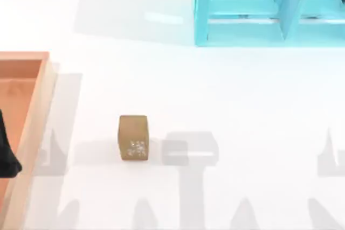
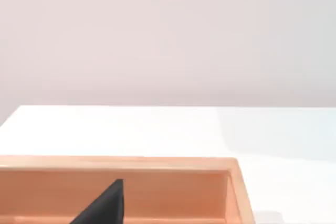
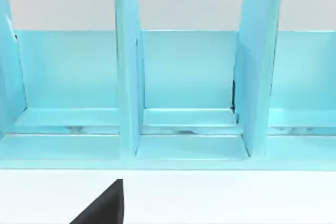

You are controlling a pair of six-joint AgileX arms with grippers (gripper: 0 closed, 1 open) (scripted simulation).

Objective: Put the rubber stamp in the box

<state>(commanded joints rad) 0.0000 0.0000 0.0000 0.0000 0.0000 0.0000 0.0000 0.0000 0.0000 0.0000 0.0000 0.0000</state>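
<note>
Cannot tell how open the left gripper point(image 1: 6, 157) fingers are over the box point(image 1: 38, 106) at the table's point(image 1: 226, 95) left, so reach right for the rubber stamp point(image 1: 133, 137) standing near, squeeze its flat sides, lift straight.

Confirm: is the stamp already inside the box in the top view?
No. The rubber stamp sits on the bare white table, clear to the right of the box and apart from its rim.
</note>
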